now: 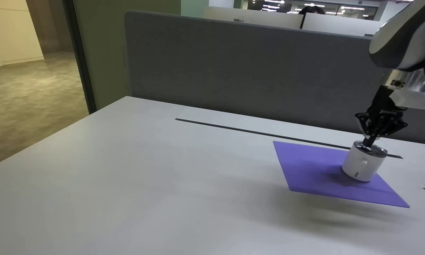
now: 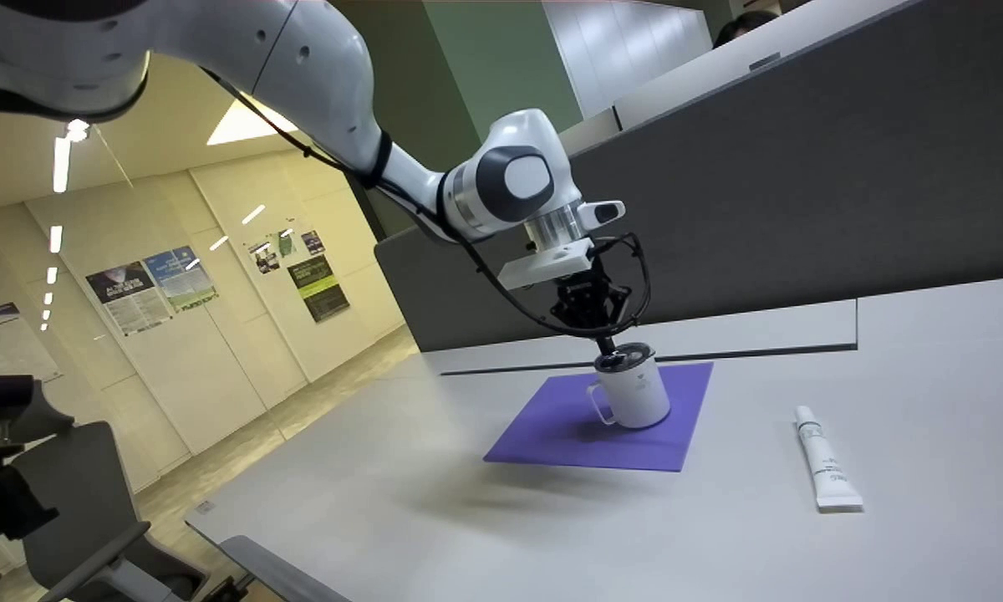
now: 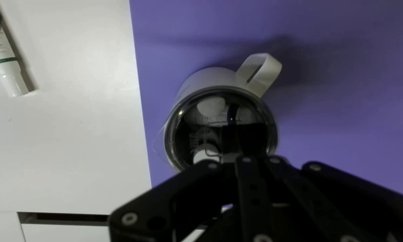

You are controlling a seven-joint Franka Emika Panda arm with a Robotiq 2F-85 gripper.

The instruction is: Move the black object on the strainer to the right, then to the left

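Observation:
The strainer is a white, handled cup with a shiny dark-rimmed top (image 1: 356,164), standing upright on the purple mat (image 1: 304,166). It also shows in an exterior view (image 2: 638,400) and in the wrist view (image 3: 208,78), handle toward the upper right there. My gripper (image 1: 369,142) points down at the cup's top, also in an exterior view (image 2: 606,345). Its fingertips (image 3: 240,138) look closed together, at or just above the lid. The small black object cannot be told apart from the dark fingertips and lid reflections; whether anything is between the fingers is hidden.
A white tube (image 2: 827,464) lies on the white table (image 2: 719,535) beside the mat; it also shows in the wrist view (image 3: 3,58). A dark slot (image 1: 255,132) runs along the table in front of a grey partition (image 1: 233,67). A cable (image 2: 501,280) loops around the wrist.

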